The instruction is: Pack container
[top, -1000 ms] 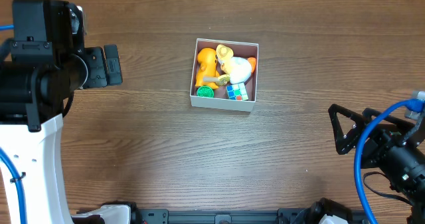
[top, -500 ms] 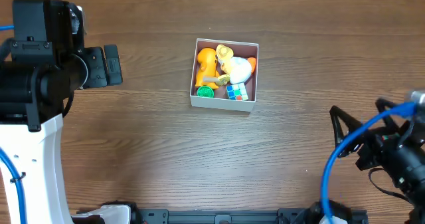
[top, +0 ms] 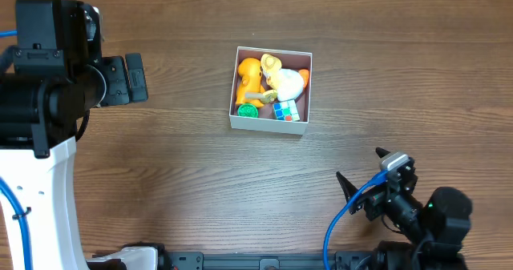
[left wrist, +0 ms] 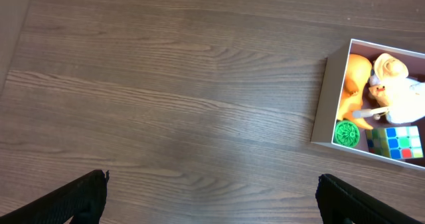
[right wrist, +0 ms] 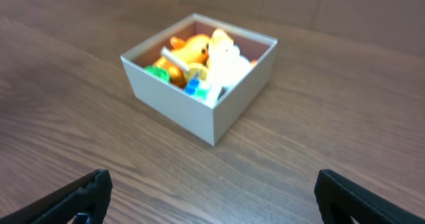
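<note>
While both sets of jaws gape empty, the container (right wrist: 169,94) sits squarely ahead of the right gripper (right wrist: 212,201), off-centre for the left gripper (left wrist: 212,194).

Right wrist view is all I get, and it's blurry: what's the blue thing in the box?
Observer: A puzzle cube with coloured squares, in a corner of the box.
Operator: And the green blob?
Observer: A round green disc beside that cube.
Operator: Where's the other arm?
Observer: The left arm is far left in the overhead view, apart from the box, jaws open.
</note>
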Action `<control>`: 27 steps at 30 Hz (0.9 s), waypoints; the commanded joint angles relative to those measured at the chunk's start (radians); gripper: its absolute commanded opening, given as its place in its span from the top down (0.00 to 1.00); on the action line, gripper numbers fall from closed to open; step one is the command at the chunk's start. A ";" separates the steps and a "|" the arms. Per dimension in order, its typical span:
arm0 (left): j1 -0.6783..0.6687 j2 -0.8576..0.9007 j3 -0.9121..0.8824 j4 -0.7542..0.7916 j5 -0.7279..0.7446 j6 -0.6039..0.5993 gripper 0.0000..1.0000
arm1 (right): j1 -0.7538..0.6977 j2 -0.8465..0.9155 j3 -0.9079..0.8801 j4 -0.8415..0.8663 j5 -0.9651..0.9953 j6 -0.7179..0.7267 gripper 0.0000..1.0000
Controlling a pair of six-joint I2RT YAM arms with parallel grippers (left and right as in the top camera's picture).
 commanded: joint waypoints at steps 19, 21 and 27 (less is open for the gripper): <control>0.005 0.002 0.011 0.002 -0.003 -0.009 0.00 | 0.108 -0.238 -0.253 0.070 0.025 -0.004 0.00; 0.005 0.002 0.011 0.002 -0.002 -0.010 0.00 | 0.108 -0.238 -0.253 0.070 0.025 -0.004 0.00; 0.005 0.002 0.011 0.002 -0.003 -0.010 0.00 | 0.108 -0.238 -0.253 0.070 0.025 -0.004 0.00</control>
